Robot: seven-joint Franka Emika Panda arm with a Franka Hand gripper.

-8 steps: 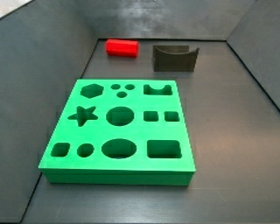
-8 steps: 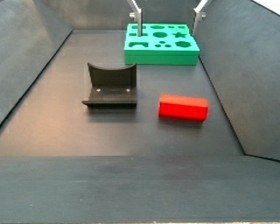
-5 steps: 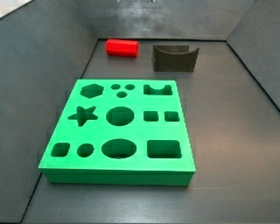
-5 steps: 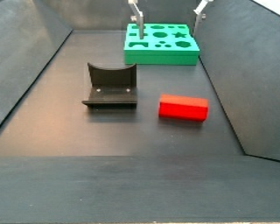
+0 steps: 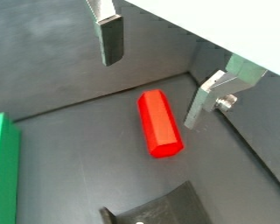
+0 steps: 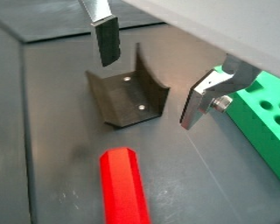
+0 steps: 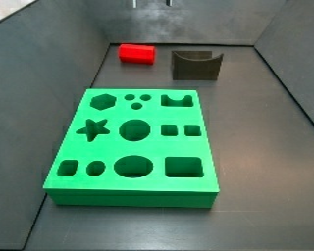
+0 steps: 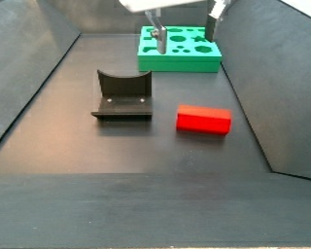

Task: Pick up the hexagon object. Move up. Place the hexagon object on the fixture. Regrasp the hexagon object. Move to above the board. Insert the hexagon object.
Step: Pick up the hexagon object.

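Looking like a lab test cell; dull grey walls closing in a bare dark floor (image 8: 145, 146); gripper (image 8: 182, 21) hanging empty and spread above a green board (image 7: 133, 147), fixture (image 8: 121, 95), red hexagon object (image 8: 204, 120).

You see the gripper (image 8: 185, 20) high at the far end of the enclosure, above the floor near the hexagon object and the fixture. Its two silver fingers (image 8: 153, 19) hang spread apart with nothing between them. The hexagon object (image 8: 202, 120) lies flat on the dark floor, well apart from the gripper and just beside the fixture (image 8: 121, 96), not touching it. The fixture stands upright on its base plate, its curved notch empty. The board lies flat on the floor, its cut-outs unfilled.
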